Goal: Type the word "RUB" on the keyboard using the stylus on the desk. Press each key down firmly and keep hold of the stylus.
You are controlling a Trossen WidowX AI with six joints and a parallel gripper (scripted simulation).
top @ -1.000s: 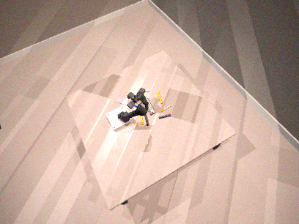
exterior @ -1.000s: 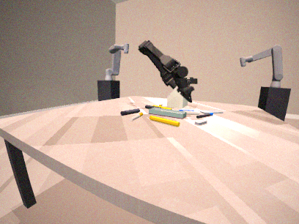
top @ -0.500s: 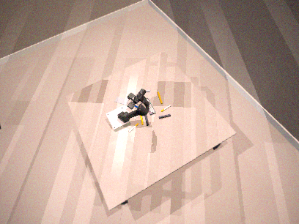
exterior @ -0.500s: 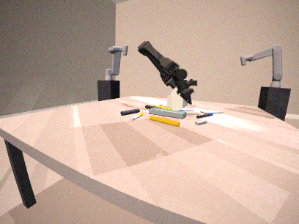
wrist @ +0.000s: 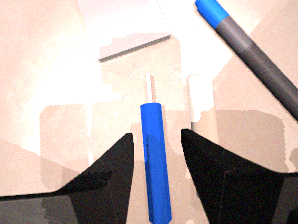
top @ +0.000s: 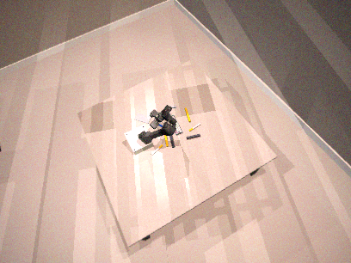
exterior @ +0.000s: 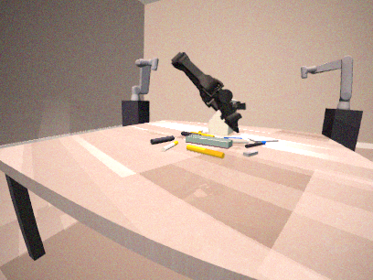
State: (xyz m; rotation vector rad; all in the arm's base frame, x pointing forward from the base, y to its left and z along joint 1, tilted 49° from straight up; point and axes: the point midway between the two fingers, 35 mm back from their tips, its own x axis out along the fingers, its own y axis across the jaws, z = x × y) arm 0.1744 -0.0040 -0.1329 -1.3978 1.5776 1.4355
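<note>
The stylus (wrist: 155,165) (top: 161,125), a blue rod with a thin pale tip, lies on the desk. In the wrist view it runs lengthwise between the black fingers, its tip beyond the fingertips. My gripper (wrist: 157,137) (exterior: 237,131) is partly open and holds nothing; a gap shows on each side of the stylus. It points down, low over the desk. The keyboard (exterior: 208,142) shows as a grey-green bar in the exterior view, in front of the gripper. It is small and partly hidden by the arm in the top view, and its keys cannot be read.
A dark marker with a blue end (wrist: 245,42) (exterior: 255,145) and a white stick (wrist: 201,102) lie right of the stylus in the wrist view. A yellow marker (exterior: 205,151) (top: 187,114), a black marker (exterior: 162,140) (top: 193,137) and a small grey block (exterior: 250,154) lie around the keyboard.
</note>
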